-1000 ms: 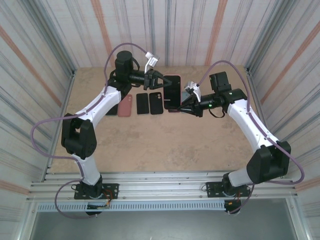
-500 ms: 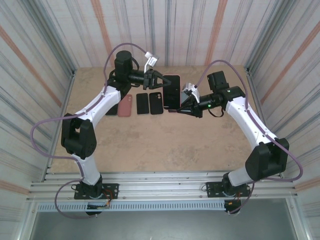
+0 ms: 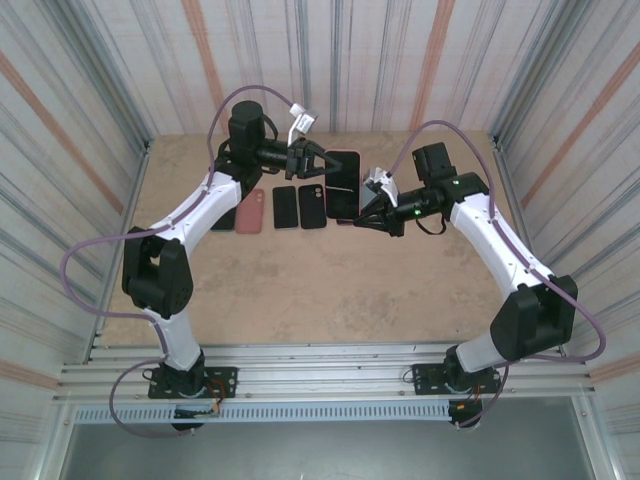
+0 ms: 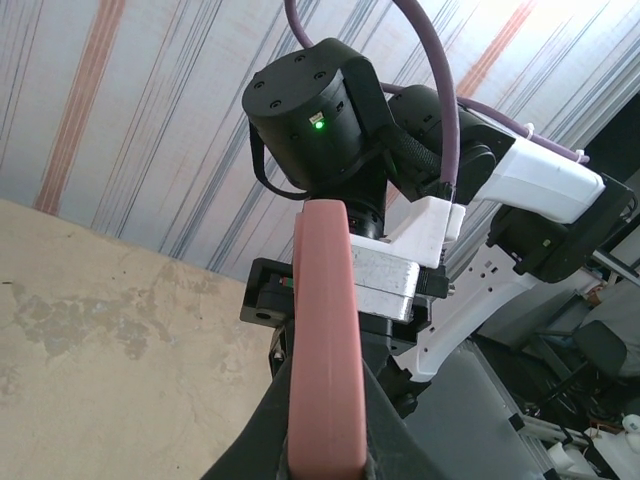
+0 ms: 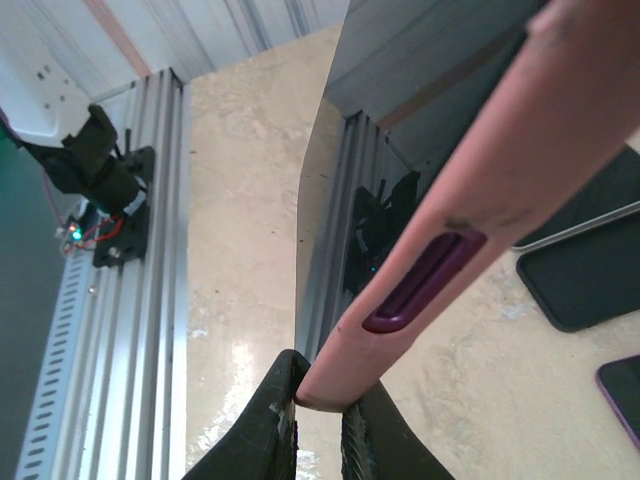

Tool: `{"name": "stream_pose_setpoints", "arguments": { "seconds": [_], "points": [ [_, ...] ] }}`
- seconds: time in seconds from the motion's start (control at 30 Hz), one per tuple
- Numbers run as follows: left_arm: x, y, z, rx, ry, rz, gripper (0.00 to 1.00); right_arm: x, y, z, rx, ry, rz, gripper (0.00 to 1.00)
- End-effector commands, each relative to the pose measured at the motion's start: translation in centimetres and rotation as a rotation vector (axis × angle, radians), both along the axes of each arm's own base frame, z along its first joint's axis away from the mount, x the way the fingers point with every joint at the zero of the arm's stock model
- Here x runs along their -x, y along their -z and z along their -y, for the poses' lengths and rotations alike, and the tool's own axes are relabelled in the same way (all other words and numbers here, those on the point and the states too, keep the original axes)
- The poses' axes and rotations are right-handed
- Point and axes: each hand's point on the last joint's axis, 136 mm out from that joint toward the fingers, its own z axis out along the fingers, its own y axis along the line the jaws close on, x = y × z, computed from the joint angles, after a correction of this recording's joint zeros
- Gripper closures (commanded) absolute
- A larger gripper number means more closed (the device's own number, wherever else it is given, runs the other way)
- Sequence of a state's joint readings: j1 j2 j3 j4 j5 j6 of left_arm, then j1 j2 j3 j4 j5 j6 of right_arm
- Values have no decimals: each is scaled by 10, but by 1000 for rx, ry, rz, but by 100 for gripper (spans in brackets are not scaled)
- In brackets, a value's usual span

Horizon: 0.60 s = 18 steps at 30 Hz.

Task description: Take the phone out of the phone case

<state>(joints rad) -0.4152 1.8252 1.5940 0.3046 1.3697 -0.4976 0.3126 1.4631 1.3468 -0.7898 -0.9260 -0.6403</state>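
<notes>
Phone case, pink, with the phone seated in it, was held in the air over the far middle of the table, dark screen turned up toward the overhead camera. Its long axis ran near to far, with a claw at either end. The left claw was pressed together on the far left corner, and the right claw pinched the near right corner, both fingers touching the pink rim. The right arm was the nearer, and the two grips lay diagonally opposite across the screen. In the right wrist view the phone case ran up and to the right from the fingers, edge-on, with a purple side button just above the grip. Separation would probably require one claw to hold the rim while the other bent a corner back off the phone. Whether either claw bore on the glass as well as the rim could not be made out, since from above the dark fingertips merged with the screen. The back of the case was hidden. Left of the held phone, a pink slab and two dark slabs lay on the table; a further dark one was partly covered by the left arm.
</notes>
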Motion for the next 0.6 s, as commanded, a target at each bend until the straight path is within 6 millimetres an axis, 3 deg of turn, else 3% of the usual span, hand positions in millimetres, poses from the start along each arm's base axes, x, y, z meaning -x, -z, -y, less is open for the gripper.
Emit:
{"name": "stream_pose_setpoints", "arguments": {
  "seconds": [0.0, 0.37, 0.57],
  "points": [
    [22, -29, -1, 16, 43, 1, 100, -17, -10, 5, 82, 39, 199, 93],
    [25, -26, 2, 10, 85, -26, 100, -28, -17, 6, 148, 69, 359, 94],
    [24, -26, 4, 14, 86, -27, 100, -31, -29, -1, 83, 99, 349, 95]
  ]
}}
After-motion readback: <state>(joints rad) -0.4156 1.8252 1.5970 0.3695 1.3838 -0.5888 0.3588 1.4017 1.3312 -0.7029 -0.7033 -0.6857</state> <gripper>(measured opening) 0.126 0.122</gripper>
